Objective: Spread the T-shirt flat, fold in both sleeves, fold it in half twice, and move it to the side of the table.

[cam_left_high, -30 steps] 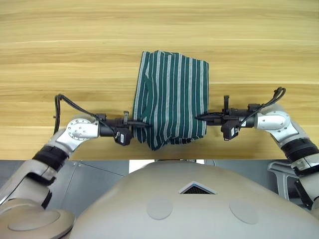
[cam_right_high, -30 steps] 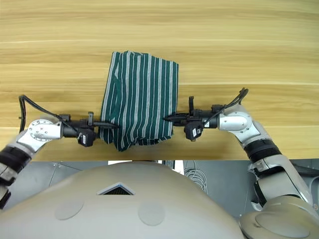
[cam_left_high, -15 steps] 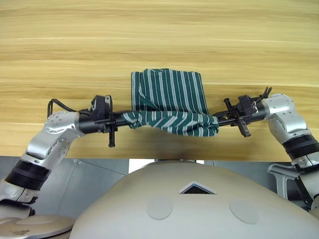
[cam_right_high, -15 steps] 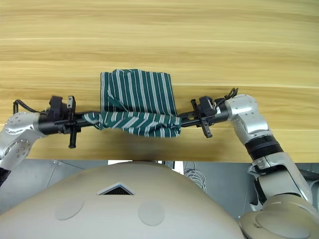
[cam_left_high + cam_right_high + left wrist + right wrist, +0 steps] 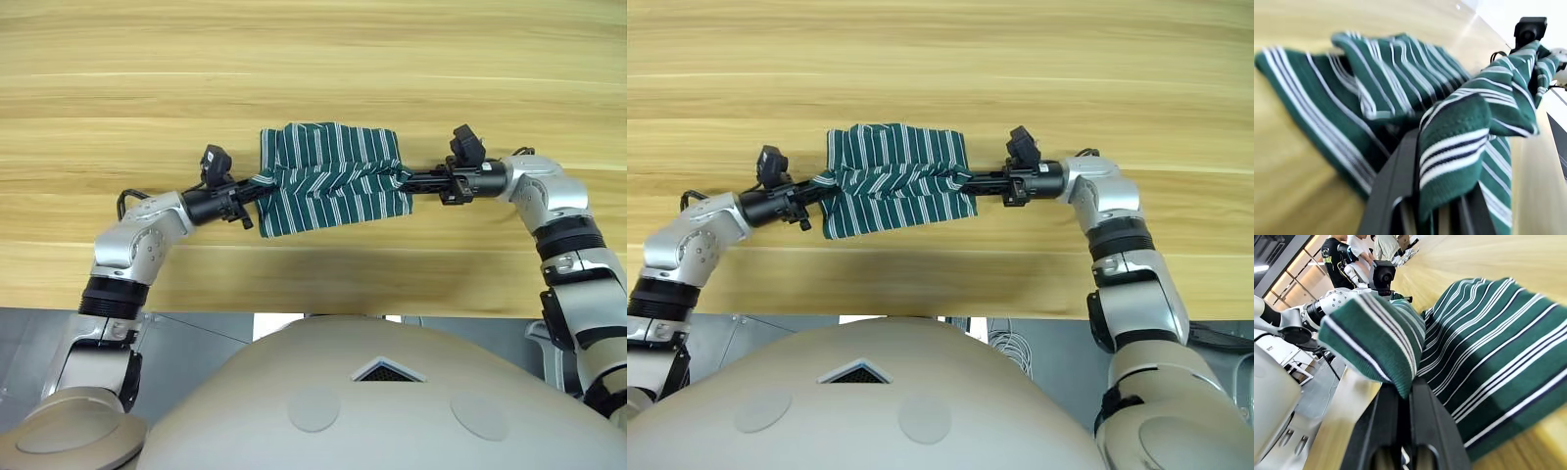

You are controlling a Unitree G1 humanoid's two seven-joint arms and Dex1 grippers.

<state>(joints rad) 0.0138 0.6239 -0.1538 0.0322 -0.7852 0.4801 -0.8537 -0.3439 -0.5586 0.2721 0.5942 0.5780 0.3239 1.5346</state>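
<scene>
A green T-shirt with white stripes lies folded in the middle of the wooden table. Its near edge is lifted and carried over the far part. My left gripper is shut on the shirt's left corner, and the wrist view shows cloth pinched between its fingers. My right gripper is shut on the right corner, with a fold of cloth clamped over its fingers. The shirt stretches between both grippers just above the tabletop.
The wooden table reaches far beyond the shirt, with bare room to its left, right and behind. The table's near edge runs below both arms.
Both grippers have carried the shirt's near edge up and away from the table's front edge, folding it over the far half. Both arms now stretch farther across the table.
</scene>
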